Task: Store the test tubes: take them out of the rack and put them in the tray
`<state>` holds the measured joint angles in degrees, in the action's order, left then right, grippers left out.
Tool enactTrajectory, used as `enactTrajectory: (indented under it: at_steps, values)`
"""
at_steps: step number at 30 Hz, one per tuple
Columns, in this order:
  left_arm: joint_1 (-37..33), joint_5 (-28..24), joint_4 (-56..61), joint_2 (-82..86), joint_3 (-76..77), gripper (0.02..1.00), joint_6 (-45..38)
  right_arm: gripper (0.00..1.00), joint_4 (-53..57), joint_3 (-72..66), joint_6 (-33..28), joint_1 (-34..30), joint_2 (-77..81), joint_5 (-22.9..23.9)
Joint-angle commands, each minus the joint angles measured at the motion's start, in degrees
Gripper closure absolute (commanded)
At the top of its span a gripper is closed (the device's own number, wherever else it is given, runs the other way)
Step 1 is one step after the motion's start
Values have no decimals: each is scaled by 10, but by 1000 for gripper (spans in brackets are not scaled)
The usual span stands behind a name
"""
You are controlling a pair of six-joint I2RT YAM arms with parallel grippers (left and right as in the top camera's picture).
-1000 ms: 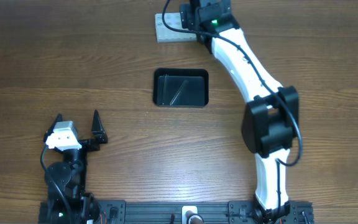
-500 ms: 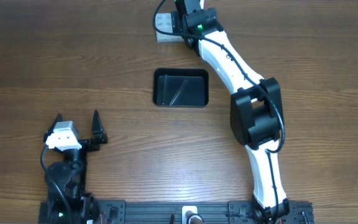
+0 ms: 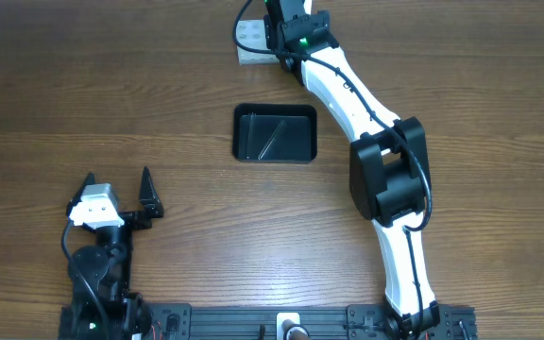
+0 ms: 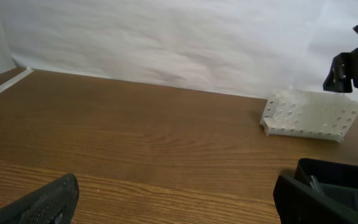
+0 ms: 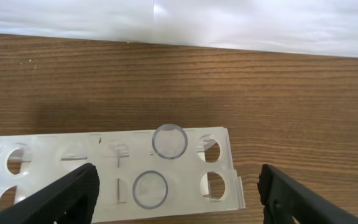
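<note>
The right gripper (image 5: 179, 194) hangs wide open over the rack (image 5: 48, 144) at the bench's far edge. In the rack two test tubes (image 5: 169, 141) stand upright, mouths up.

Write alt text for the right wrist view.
Two clear test tubes stand in a white rack on a wooden table, seen from above. The right hand hangs open over the rack, one dark finger on each side.

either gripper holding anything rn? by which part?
Nothing held: right gripper open over the test tubes in the rack; left gripper open, far from them.
</note>
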<state>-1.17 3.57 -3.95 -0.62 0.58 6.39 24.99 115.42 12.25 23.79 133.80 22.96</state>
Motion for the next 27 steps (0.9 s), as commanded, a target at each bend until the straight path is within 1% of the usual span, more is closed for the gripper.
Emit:
enactTrajectory:
  at_steps: [1, 3, 4, 16, 20, 21, 23, 27]
  values:
    - [-3, -3, 0, 5, -2, 20, -11, 292, -6, 17, 3, -1, 14, 22]
    - [-3, -3, 0, 5, -2, 20, -11, 354, -6, 17, 3, -2, 14, 22]
    - [-3, -3, 0, 5, -2, 20, -11, 369, -6, 17, 3, -2, 14, 22]
    - [-3, -3, 0, 5, -2, 20, -11, 443, -4, 17, -12, -4, 23, 24]
    - [-3, -3, 0, 5, -2, 20, -11, 595, -3, 17, -12, -6, 23, 24]
    - [-3, -3, 0, 5, -2, 23, -11, 645, -3, 17, -12, -6, 23, 24]
    - [-3, -3, 0, 5, -2, 20, -10, 693, -3, 17, -12, -7, 23, 24]
    - [-3, -3, 0, 5, -2, 23, -11, 822, -2, 17, -12, -7, 23, 24]
